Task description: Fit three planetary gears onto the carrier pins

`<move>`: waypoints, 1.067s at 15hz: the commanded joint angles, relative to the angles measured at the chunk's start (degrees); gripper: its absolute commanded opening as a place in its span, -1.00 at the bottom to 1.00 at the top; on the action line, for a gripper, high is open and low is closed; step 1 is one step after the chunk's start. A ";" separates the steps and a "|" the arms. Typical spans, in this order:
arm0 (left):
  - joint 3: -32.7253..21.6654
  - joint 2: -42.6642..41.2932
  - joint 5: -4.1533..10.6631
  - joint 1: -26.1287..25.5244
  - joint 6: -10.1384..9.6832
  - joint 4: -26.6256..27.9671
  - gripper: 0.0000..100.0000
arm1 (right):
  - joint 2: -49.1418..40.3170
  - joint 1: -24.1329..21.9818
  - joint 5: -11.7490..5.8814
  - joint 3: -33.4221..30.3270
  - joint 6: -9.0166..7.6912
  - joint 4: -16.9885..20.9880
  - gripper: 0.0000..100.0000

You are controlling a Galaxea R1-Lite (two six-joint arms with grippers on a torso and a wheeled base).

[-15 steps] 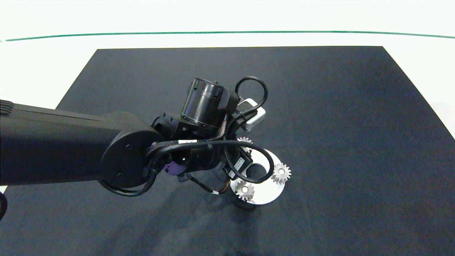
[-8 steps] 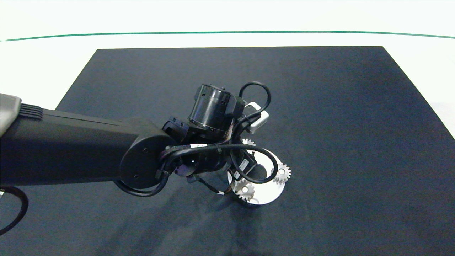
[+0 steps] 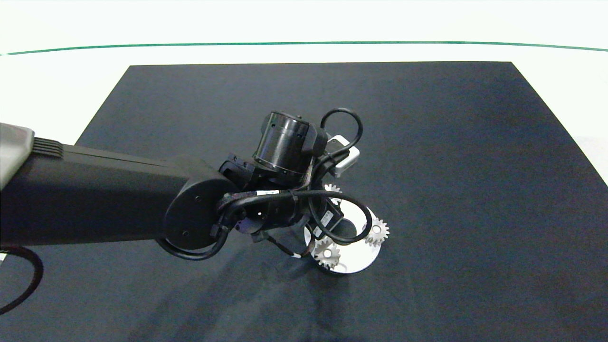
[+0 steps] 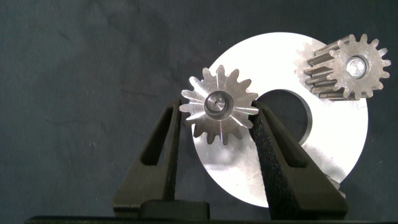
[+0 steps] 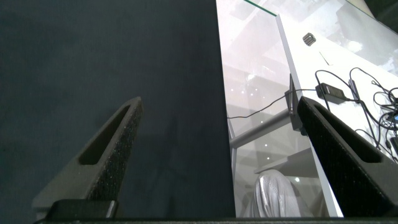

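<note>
Left wrist view shows you your left gripper [image 4: 219, 134] squeezing a gear [image 4: 219, 109] above the white disc [image 4: 336, 143]. Another gear [image 4: 345, 65] sits on the disc. Your right gripper [image 5: 217, 155] is wide open, holding nothing.

The left arm reaches in over the mat, its left gripper [image 4: 216, 134] pointing down, fingers closed. The right gripper [image 5: 217, 155] sits off to the side, fingers spread.

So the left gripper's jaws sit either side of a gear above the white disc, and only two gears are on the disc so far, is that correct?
Yes: the head view shows two gears on the disc. The left gripper does have its jaws either side of a third gear.
</note>
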 commanded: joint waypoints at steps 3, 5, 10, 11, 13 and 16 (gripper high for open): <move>0.21 0.39 0.09 -0.02 0.05 -0.05 -0.68 | -0.01 0.02 -0.21 0.01 -0.17 0.12 1.00; 0.47 0.39 0.09 -0.02 0.14 -0.05 -0.68 | -0.01 0.02 -0.21 0.01 -0.17 0.12 1.00; 0.12 0.83 0.09 -0.02 0.14 -0.05 1.00 | -0.01 0.02 -0.21 0.01 -0.17 0.12 1.00; 0.21 0.83 0.09 -0.02 0.14 -0.05 1.00 | -0.01 0.11 -0.21 0.01 -0.17 0.12 1.00; -0.05 0.83 0.09 -0.11 0.14 -0.05 1.00 | 0.08 0.37 -0.21 0.01 -0.17 0.12 1.00; 0.03 1.62 0.09 -0.11 0.23 -1.63 1.00 | 0.08 0.46 -0.21 0.01 -0.17 0.12 1.00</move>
